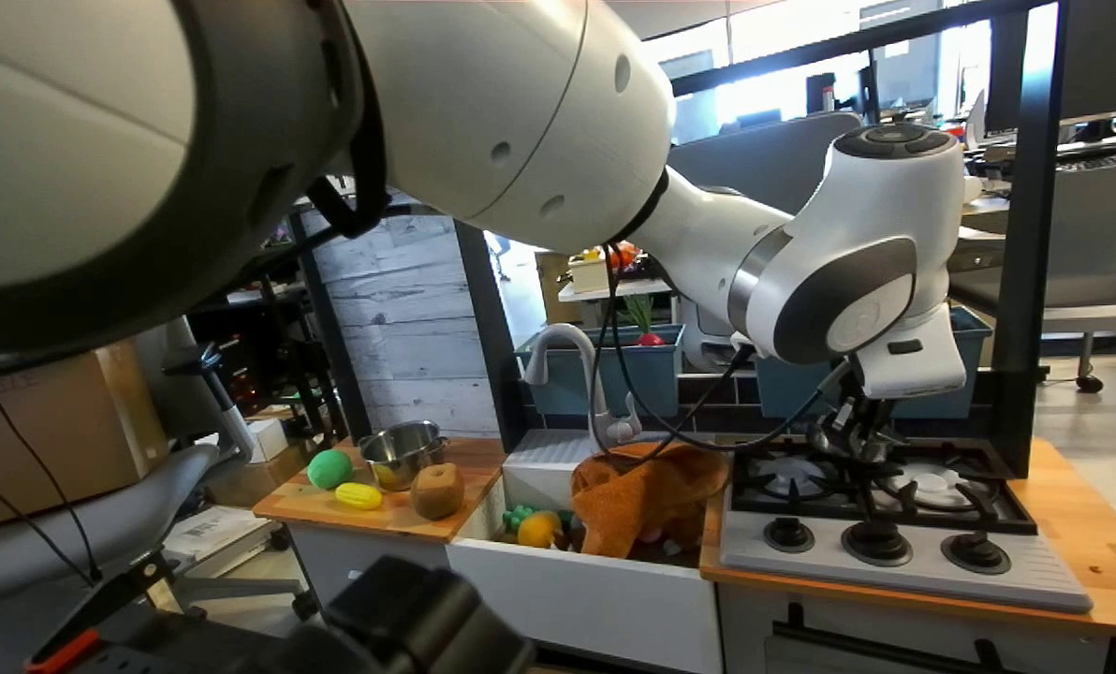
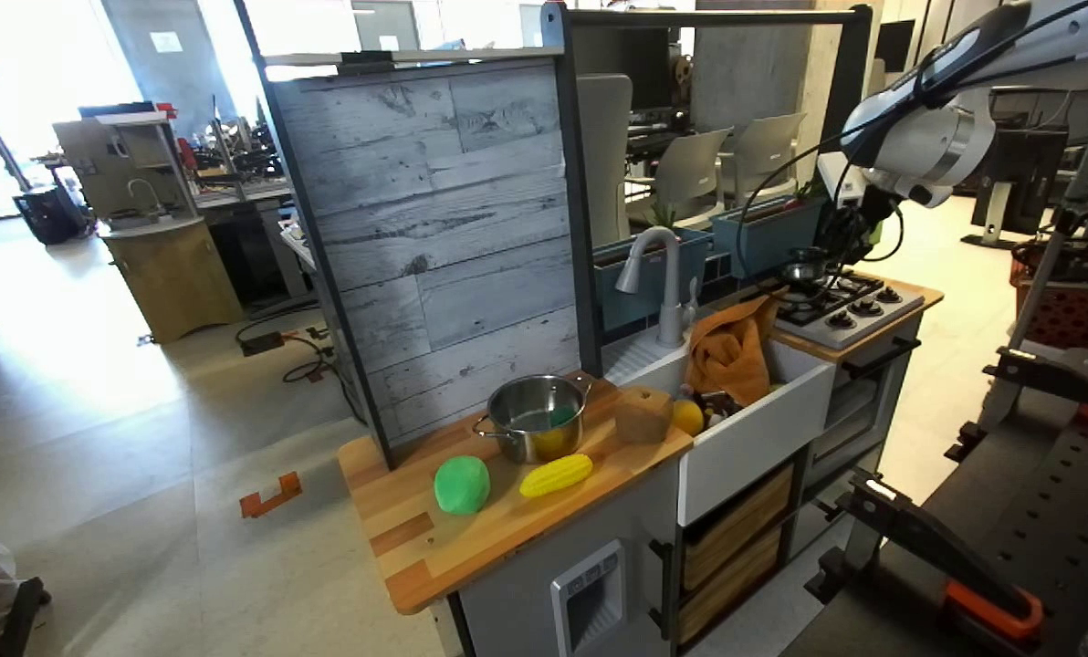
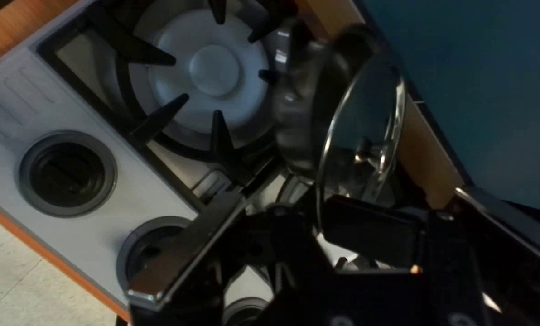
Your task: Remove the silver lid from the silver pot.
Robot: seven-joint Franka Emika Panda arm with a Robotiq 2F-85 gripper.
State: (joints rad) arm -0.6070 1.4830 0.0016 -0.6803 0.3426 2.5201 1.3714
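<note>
The silver lid (image 3: 363, 131) has clear glass, a metal rim and a small metal knob. It stands steeply tilted beside the mouth of the small silver pot (image 3: 295, 113) in the wrist view. The pot is by the back burner and looks tilted there; its base contact is hard to see. My gripper (image 3: 317, 222) has its dark fingers close together with the lid's rim between them. In an exterior view the pot (image 2: 804, 272) shows under the gripper (image 2: 843, 239). In an exterior view the gripper (image 1: 859, 432) hides much of pot and lid.
The stove (image 1: 881, 538) has black grates and knobs. Teal planters (image 2: 768, 239) stand behind it. An orange cloth (image 1: 647, 496) hangs in the sink beside the stove. A larger lidless pot (image 2: 537, 429), a green ball (image 2: 462, 484) and yellow corn (image 2: 556, 475) are on the far counter.
</note>
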